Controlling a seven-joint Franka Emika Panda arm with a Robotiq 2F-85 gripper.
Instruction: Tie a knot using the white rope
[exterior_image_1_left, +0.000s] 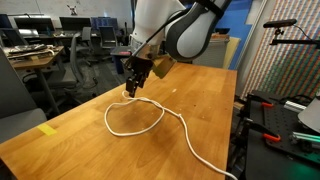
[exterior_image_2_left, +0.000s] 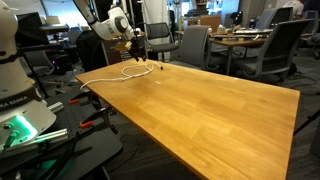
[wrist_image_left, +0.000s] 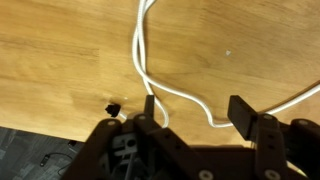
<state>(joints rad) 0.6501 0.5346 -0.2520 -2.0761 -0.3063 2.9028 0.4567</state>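
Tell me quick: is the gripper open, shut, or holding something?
Gripper: open, jaws wide apart, holding nothing; the white rope lies on the table below the jaws, ungripped.

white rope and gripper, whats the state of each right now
white rope: slack on the table, curled in a loop, no tightened knot visible
gripper: open, low over the rope, gripping nothing
rope's black tip: lying on the table, just outside the jaws
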